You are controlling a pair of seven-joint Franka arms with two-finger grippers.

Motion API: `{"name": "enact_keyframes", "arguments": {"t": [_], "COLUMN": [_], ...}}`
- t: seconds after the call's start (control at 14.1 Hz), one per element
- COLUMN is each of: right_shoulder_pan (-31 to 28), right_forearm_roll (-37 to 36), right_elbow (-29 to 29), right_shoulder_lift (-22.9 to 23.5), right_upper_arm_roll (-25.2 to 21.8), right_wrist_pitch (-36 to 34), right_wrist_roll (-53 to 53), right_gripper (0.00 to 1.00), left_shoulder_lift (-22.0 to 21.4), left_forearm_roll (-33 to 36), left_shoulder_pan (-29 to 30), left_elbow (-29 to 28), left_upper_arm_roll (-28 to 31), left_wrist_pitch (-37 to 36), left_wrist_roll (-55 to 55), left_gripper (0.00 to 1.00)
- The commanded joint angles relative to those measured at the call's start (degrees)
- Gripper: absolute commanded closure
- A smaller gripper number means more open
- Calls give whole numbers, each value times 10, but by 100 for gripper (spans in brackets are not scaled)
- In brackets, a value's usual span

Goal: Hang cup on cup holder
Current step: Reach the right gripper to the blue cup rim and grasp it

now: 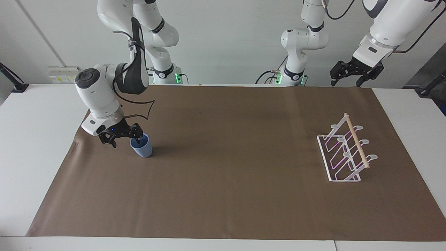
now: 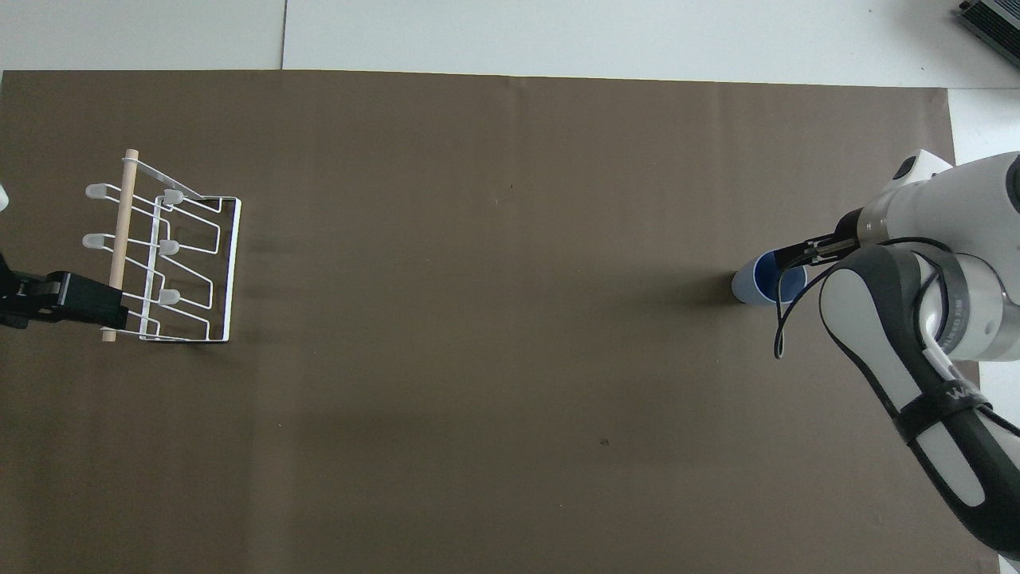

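Broadly, the white tabletop (image 1: pixel 41 167) carries a large brown paper sheet (image 1: pixel 230 195) covering most of its width.

Cup holder (image 1: pixel 345 150): white wire rack with a pale wooden dowel along its top, standing on the sheet toward the left arm's end of the tabletop, at about 3 o'clock in the facing view and 9 o'clock in the overhead view (image 2: pixel 163 259). All prongs bare.

Cup (image 1: pixel 142 148): light-blue tumbler, upright, mouth up, on the sheet toward the right arm's end, well apart from the holder; about 9 o'clock in the facing view, 3 o'clock in the overhead view (image 2: pixel 753 281).

Right pincer (image 1: pixel 120 136): down at the cup's rim, fingers spread. One finger (image 1: pixel 138 134) sits at or inside the mouth at the cup's 12 o'clock; the other hangs outside the wall, toward the right arm's end. Overhead, the black fingertips (image 2: pixel 797 255) cross the rim. Fingers straddle the wall with a gap showing; no grip on the cup. Contact with the rim cannot be told.

Left pincer (image 1: pixel 346 74): waits in the air high over the sheet, by the holder at the left arm's end, fingers apart, holding nothing. Overhead, it overlaps the dowel's near end (image 2: pixel 68 299).
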Motion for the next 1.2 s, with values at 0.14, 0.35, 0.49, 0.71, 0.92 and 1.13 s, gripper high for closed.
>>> {"name": "enact_keyframes", "arguments": {"t": [0.14,0.35,0.49,0.71,0.92,1.13], "right_shoulder_pan": [-19,-14,-13,-13,-13,-8], "right_forearm_roll": [11,11,11,11,12,11], "right_elbow": [-36,-51,-51,-51,-51,-42], "right_shoulder_lift": [-7,-7,-7,-7,-7,-6], "right_upper_arm_roll": [4,4,4,4,4,7], "right_wrist_pitch": [21,51,50,48,44,27], "right_wrist_roll": [-84,-85,-85,-83,-77,-68], "right_gripper": [0,0,10,70,100,100], "left_shoulder_lift": [-12,-12,-13,-12,-13,-12], "left_forearm_roll": [6,6,6,6,6,6], "left_shoulder_pan": [4,4,4,4,4,4], "left_elbow": [-13,-12,-12,-12,-12,-12], "left_upper_arm_roll": [-3,-3,-3,-3,-3,-3], "left_wrist_pitch": [-4,-4,-4,-5,-4,-4], "left_wrist_roll": [-5,-5,-5,-5,-5,-5], "left_gripper": [0,0,0,0,0,0]}}
